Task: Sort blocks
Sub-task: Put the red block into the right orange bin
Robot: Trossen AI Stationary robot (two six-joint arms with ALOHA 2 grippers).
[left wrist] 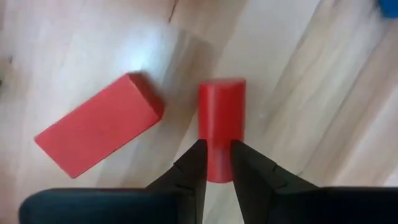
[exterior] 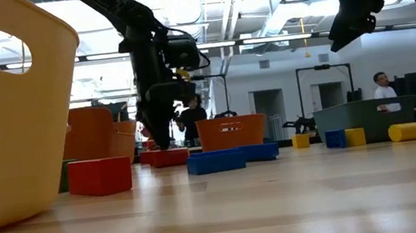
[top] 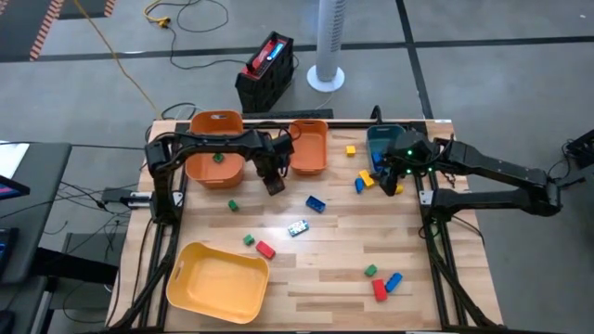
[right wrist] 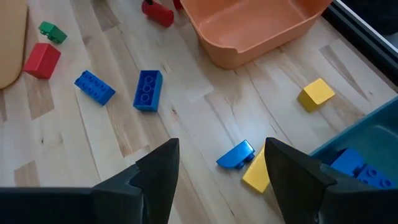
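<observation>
Black fingers (left wrist: 217, 163) of the left gripper (top: 275, 185) hover over a red cylinder (left wrist: 221, 124) on the table (top: 334, 246), near the orange bin (top: 309, 148). Hard, light and smooth, it could roll or squirt out; flat sides are safer than the curve. A red block (left wrist: 96, 132) lies just beside it. The right gripper (right wrist: 221, 162) hovers wide and empty over blue (right wrist: 236, 154) and yellow (right wrist: 256, 175) bricks.

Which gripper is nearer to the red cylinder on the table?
Left. The left gripper is just above the red cylinder with its fingers nearly shut. The right gripper hangs open, raised, across the table beside the teal bin.
</observation>
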